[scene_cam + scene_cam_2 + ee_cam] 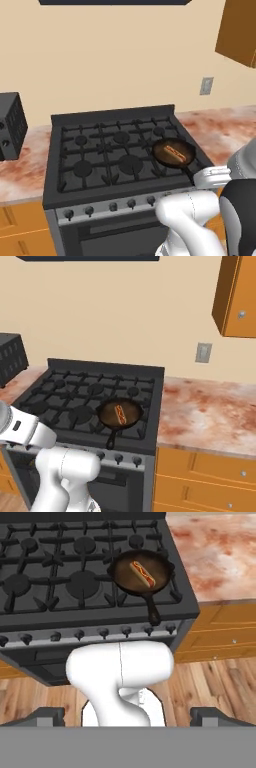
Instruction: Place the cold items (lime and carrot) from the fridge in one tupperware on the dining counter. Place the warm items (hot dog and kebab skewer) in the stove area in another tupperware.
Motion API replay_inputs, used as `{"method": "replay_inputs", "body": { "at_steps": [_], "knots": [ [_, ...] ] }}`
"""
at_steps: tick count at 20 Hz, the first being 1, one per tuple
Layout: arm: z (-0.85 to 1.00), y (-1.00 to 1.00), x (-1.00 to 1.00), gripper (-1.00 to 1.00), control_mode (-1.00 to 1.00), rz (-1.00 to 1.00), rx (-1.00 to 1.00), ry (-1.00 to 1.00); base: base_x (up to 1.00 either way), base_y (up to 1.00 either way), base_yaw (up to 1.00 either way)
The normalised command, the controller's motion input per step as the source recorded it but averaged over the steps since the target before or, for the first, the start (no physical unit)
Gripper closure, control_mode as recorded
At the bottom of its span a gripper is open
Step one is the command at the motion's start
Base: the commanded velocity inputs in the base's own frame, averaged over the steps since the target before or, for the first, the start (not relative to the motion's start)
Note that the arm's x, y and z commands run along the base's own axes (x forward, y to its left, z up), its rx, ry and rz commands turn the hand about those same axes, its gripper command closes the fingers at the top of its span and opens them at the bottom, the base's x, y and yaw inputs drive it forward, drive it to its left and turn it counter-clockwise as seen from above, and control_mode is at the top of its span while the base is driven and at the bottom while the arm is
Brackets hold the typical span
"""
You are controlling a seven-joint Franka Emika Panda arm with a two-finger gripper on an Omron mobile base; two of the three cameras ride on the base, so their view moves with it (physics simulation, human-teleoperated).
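The hot dog (175, 152) (119, 412) (142, 573) lies in a bun inside a dark skillet (161, 149) (106, 415) (120, 574) on the front right burner of the stove (90, 150) (65, 393) (50, 587). The skillet's handle reaches toward the stove's front edge, above the knob row. In the hand view the pincer (128, 717) sits well back from the pan and low, off the stove's front, with its two dark fingertips (47, 716) spread wide apart and nothing between them. The other burners are bare grates. Right of the stove runs the speckled desk (210, 411) (215, 552) (225, 127), its surface open, with wooden drawers below and wood floor (215, 682) in front. A dark appliance (10, 125) (11, 358) stands on the desk left of the stove.
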Motion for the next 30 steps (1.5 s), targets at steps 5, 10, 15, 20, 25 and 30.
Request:
{"method": "replay_inputs", "body": {
  "at_steps": [5, 10, 15, 20, 25, 30],
  "knots": [
    [0.0, 0.0, 0.0, -1.0, 1.0, 0.0, 0.0, 0.0, 0.62, -0.22, -0.04],
    [0.0, 0.0, 0.0, -1.0, 1.0, 0.0, 0.0, 0.0, 0.52, -0.57, 0.0],
    [0.0, -0.58, 0.65, -1.0, -1.0, 0.0, 0.06, 0.14, 0.0, 0.0, 0.0],
    [-0.04, -0.32, 0.76, -1.0, -1.0, 0.0, 0.0, 0.22, 0.0, 0.0, 0.0],
    [-0.25, -0.1, 0.59, -1.0, -1.0, 0.0, -0.02, 0.27, 0.0, 0.0, 0.0],
    [-0.5, -0.03, 0.57, -1.0, -1.0, 0.02, -0.08, 0.2, 0.0, 0.0, 0.0]
  ]
}}
